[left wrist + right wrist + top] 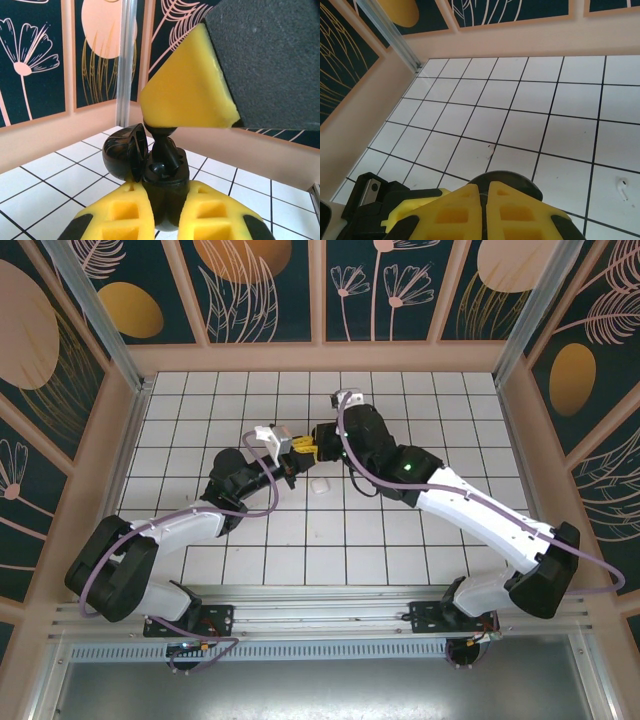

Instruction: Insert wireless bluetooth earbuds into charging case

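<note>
1. Yellow fingers (125, 215) of the left gripper (162, 202) sit nearest the wrist lens, closed tight on the case (165, 177). They clamp its black body from both sides, so it is lifted off the table (400, 400) and kept steady as a target.
2. Its lid (125, 152) is swung open to one side of the case, which leaves the sockets bare from above.
3. One black earbud (164, 146) stands in the case, stem down, with its head touching the tip of a yellow finger above.
4. That finger belongs to the right gripper (481, 197), which reaches in from the far side of the case. Its jaws are closed, and they appear to pinch the earbud's head, though the contact itself is hidden. Coming from above likely lets the stem line up with its socket.
5. From overhead the two grippers meet tip to tip at the case, near the table's middle. One arm serves as a holder and the other as the placer.
6. One white earbud (621, 188) lies on a tile, well apart from the case, and is not yet picked up.
7. Nearer the arm bases than the case, a small white item (319, 485) rests on the table. It is too small to identify.
8. Judged from this, the black earbud is going in but is not seated. A tilt of the stem could jam it at the rim.
</note>
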You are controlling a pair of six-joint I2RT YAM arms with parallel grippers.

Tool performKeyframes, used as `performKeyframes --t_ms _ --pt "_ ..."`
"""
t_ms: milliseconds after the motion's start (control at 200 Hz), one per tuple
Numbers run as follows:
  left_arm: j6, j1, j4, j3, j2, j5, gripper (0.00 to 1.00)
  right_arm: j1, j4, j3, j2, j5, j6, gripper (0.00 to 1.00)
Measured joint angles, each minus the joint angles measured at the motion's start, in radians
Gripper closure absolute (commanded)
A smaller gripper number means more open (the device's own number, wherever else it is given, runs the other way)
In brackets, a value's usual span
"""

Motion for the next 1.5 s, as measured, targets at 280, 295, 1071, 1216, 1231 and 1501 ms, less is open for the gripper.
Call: performKeyframes --t_ms 280,295,1071,1216,1231,1501 --pt "0.038 0.0 -0.076 0.04 0.0 -0.047 1.0 -0.056 -0.002 0.0 -0.018 -0.059 0.089 0.92" --pt "0.04 0.001 -0.084 0.04 0.0 -0.056 1.0 -0.061 -0.003 0.0 -0.02 -0.063 0.097 0.93" --pt "0.016 0.026 -0.318 -0.108 -0.075 -0.327 1.0 -0.271 -0.163 -0.413 0.127 -0.256 0.407 0.91" --pt "0.01 0.026 -0.335 -0.14 -0.105 -0.334 1.0 -0.283 -0.146 -0.413 0.22 -0.285 0.404 0.88" --pt "0.01 0.026 -0.337 -0.143 -0.108 -0.334 1.0 -0.284 -0.145 -0.413 0.229 -0.288 0.403 0.88" --pt "-0.005 0.026 -0.347 -0.172 -0.14 -0.333 1.0 -0.289 -0.112 -0.409 0.315 -0.323 0.395 0.74"
